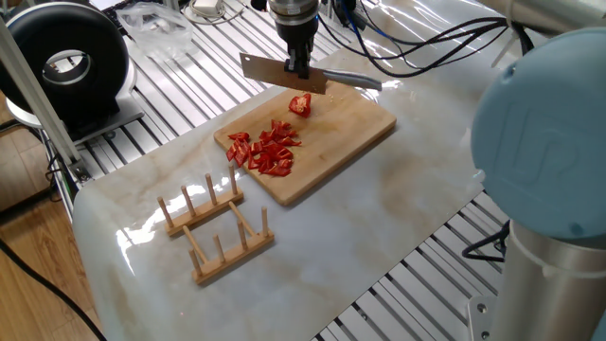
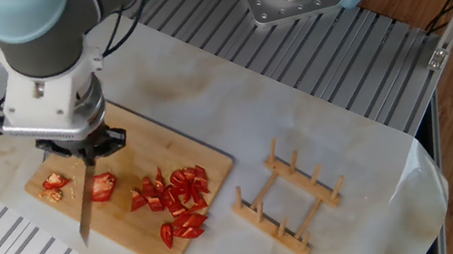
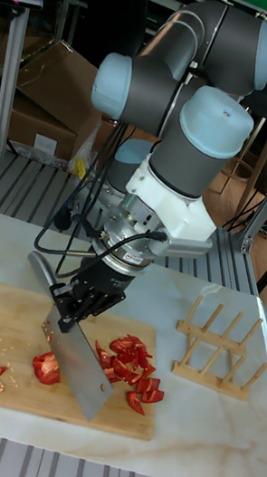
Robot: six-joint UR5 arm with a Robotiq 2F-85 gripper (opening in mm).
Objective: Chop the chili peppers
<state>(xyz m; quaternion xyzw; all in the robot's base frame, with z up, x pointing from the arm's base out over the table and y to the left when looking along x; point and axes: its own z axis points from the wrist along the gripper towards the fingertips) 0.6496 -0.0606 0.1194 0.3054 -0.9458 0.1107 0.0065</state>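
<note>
Light was bright and even across both fixed views, falling from overhead. The marble tabletop [image 1: 379,218] carried broad white glare patches, strongest near the wooden rack [image 1: 216,227] and along its far edge. Shadows were soft and short; the cleaver [image 2: 84,202] cast only a faint one on the cutting board [image 2: 132,226]. The arm's blue cap [image 1: 540,133] loomed large and soft, out of focus close to the lens. The tall fixed view was dimmer behind (shelves and boxes sat in gloom), while the table there stayed well lit. Edges stayed sharp, with no motion blur.
</note>
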